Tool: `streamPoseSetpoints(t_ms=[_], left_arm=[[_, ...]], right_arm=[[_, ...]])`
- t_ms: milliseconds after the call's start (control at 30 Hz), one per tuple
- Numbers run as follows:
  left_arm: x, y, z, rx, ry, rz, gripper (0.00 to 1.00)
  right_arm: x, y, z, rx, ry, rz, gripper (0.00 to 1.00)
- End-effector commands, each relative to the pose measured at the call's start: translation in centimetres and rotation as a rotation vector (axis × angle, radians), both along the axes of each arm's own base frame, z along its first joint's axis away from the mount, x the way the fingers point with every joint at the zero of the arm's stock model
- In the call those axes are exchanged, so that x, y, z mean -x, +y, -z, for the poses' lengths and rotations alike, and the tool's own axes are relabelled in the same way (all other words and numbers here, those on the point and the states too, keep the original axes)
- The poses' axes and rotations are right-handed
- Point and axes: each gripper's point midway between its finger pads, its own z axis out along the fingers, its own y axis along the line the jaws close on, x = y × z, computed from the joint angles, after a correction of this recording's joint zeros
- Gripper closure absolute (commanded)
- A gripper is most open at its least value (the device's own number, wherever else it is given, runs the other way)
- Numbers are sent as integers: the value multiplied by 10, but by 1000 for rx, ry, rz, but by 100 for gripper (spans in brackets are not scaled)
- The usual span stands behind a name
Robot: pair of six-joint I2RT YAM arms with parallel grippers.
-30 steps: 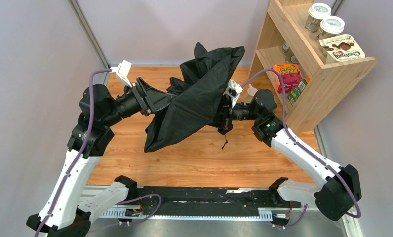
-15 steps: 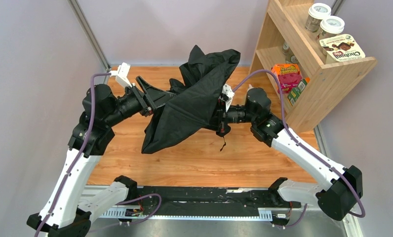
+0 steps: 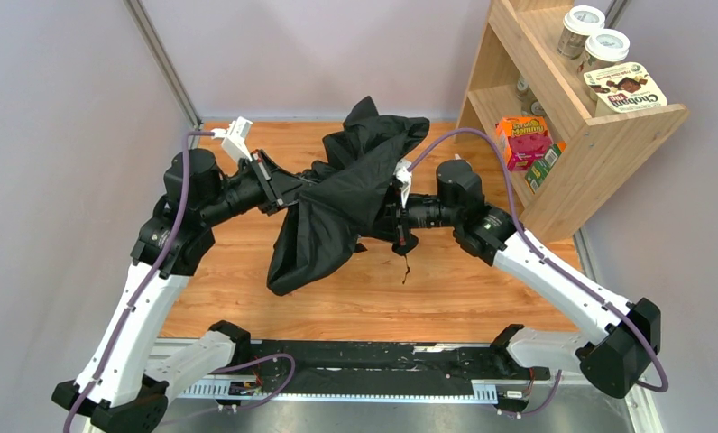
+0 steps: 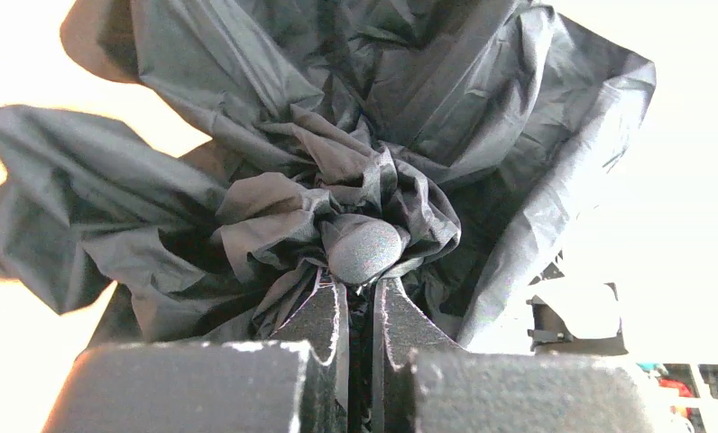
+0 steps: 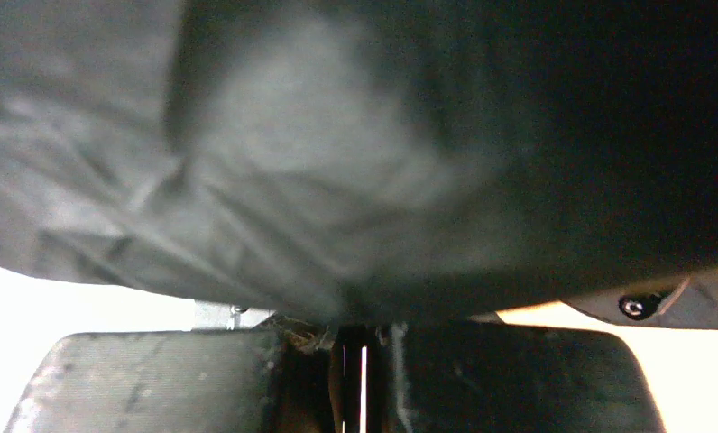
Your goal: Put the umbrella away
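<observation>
The black umbrella (image 3: 346,203) hangs in the air between my two arms above the wooden table (image 3: 464,280), its canopy loose and bunched. My left gripper (image 3: 303,187) is shut on the umbrella's top end. In the left wrist view the fingers (image 4: 324,316) pinch just below a round black cap (image 4: 364,251) ringed by crumpled fabric. My right gripper (image 3: 394,218) is shut on the handle end, with the loop strap (image 3: 406,267) dangling below. In the right wrist view the canopy (image 5: 355,153) covers nearly everything, and the gripper (image 5: 364,338) fingers show along the bottom with a thin slit between them.
A wooden shelf unit (image 3: 599,135) stands at the right, with jars (image 3: 590,41) and a snack box on top and an orange box (image 3: 525,140) on a lower shelf. Grey walls close the left and back. The arm base rail (image 3: 355,365) runs along the near edge.
Both grippers have moved toward each other. The umbrella between them has become shorter, and its canopy has bunched up and dropped lower.
</observation>
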Motion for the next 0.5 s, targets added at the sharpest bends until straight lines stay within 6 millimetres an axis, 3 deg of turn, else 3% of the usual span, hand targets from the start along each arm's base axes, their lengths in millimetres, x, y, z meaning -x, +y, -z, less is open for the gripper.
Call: streamPoseSetpoints(t_ms=[0, 33, 167, 200, 367, 467], left_arm=[[-11, 5, 17, -34, 20, -55, 100], [-11, 4, 20, -26, 31, -59, 100], [-11, 11, 18, -22, -13, -92, 100], [-10, 15, 17, -34, -34, -107, 100], [-13, 36, 17, -156, -109, -182, 100], [-18, 48, 25, -265, -133, -216, 100]], right_arm=[[24, 12, -45, -118, -152, -121, 100], [19, 12, -43, -123, -146, -81, 94], [1, 7, -22, -97, -11, 84, 31], [-4, 4, -13, -77, 39, 141, 22], [-6, -28, 39, 117, 191, 323, 9], [10, -43, 42, 161, 177, 352, 7]])
